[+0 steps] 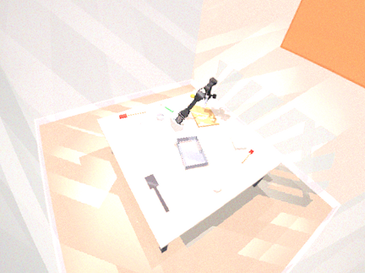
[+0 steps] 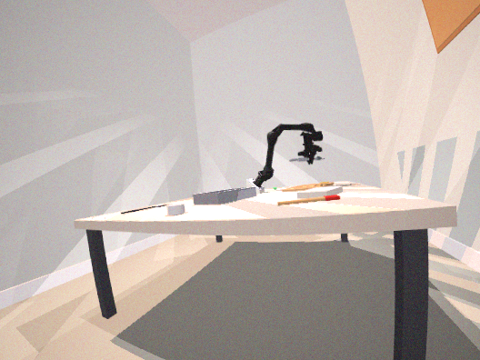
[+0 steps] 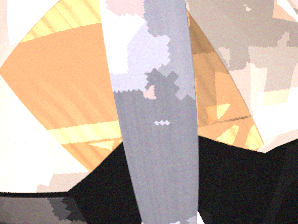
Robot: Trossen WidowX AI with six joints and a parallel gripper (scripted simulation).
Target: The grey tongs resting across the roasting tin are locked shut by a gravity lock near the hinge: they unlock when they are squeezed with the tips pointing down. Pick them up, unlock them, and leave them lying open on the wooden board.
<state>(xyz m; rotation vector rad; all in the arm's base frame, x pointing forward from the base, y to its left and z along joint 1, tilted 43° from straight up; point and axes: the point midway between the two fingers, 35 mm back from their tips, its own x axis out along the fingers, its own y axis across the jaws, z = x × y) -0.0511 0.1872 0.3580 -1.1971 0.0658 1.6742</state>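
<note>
Unlabelled grey tongs (image 3: 156,129) — clamped above wooden board (image 3: 63,90).

The tongs (image 3: 156,116) are grey with pale patches. The board (image 3: 63,90) behind them is orange wood. The counter (image 1: 202,202) is white.

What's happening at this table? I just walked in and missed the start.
The arm's end effector is shut on the grey tongs, holding them in the air above the wooden board at the far side of the table. The roasting tin sits without them. The tongs are not yet set down.
</note>
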